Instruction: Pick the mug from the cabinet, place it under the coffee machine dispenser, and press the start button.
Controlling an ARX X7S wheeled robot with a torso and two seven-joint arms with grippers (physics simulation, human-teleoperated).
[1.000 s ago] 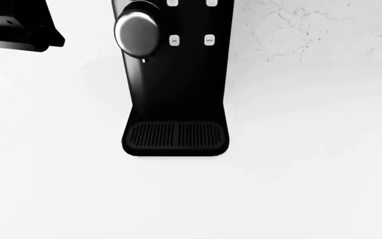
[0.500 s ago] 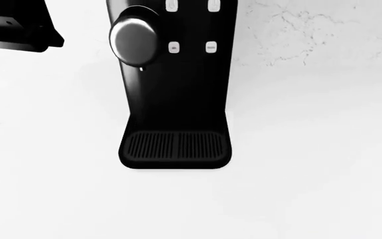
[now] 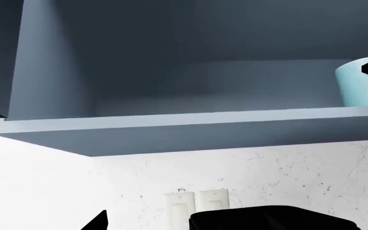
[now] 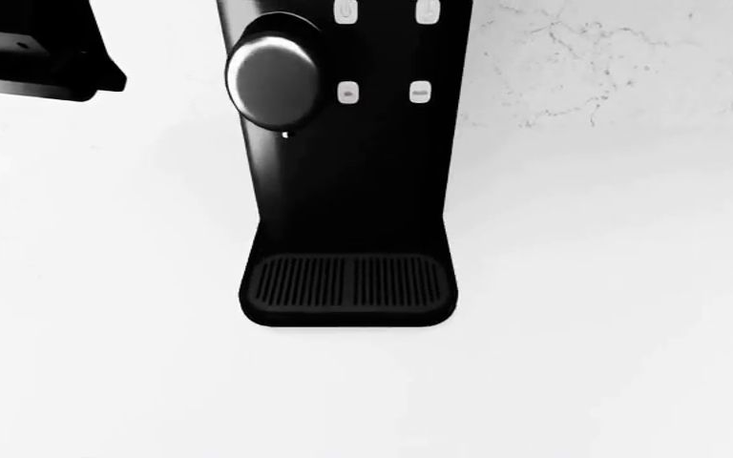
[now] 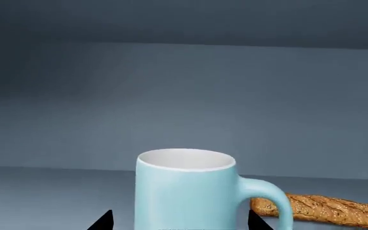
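One mug [image 5: 185, 191], smooth matte light blue with a white inside and a loop handle, stands upright on the floor of the grey-blue cabinet [image 3: 171, 129]. A single crusty, seeded baguette [image 5: 331, 209] lies just behind the mug. The right gripper [image 5: 178, 221] shows two dark fingertips, one either side of the mug, spread wide and holding nothing. How the left gripper stands I cannot tell. Well below the cabinet, the coffee machine dispenser [image 4: 274, 83], a round brushed-metal dome, hangs above one ribbed tray [image 4: 347, 283], beside four small pale buttons [image 4: 347, 93].
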